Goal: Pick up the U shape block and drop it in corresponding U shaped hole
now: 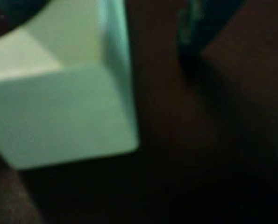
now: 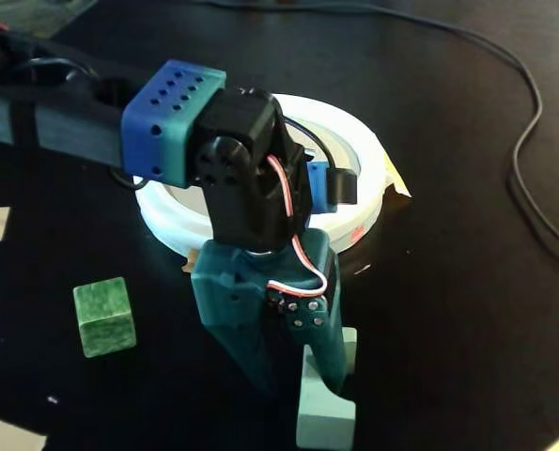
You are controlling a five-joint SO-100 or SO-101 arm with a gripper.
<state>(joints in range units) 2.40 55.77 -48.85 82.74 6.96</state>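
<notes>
The gripper (image 2: pixel 302 371) is down low on the dark table (image 2: pixel 448 282), its teal fingers straddling the U shape block (image 2: pixel 326 413), which lies at the near edge of the fixed view with its long axis running toward the camera. Whether the jaws actually pinch it I can't tell. The wrist view shows the block (image 1: pixel 64 107) close up, filling the left. The white-ringed disc (image 2: pixel 373 150) lies behind the arm, its U shaped hole hidden; the green cube (image 2: pixel 103 317) sits well to the left.

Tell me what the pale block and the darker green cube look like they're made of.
The pale block looks like painted wood or matte plastic: flat, even mint colour, no shine, crisp edges. The darker green cube has a mottled, blotchy surface, suggesting stained wood, though stone-look plastic is possible.
</notes>
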